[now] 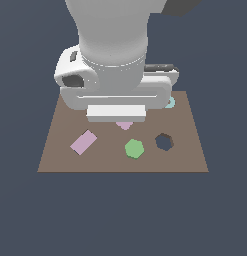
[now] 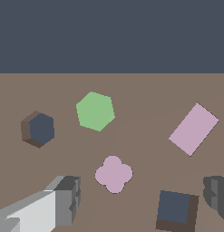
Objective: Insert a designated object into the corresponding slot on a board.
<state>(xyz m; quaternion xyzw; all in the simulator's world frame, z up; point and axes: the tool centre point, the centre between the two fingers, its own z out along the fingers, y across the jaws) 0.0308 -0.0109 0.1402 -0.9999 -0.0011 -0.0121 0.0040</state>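
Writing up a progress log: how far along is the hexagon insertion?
Nothing looks done yet. The green hexagon lies flat on the board, beside the hexagon slot, which is empty. Nothing is in hand: the gripper is open, its fingers either side of the pink cross, not touching the hexagon. Left: grasp the hexagon, carry it to the slot, insert it.

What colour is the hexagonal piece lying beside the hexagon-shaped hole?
Light green hexagonal piece, clearest in the wrist view, near the hexagonal hole.
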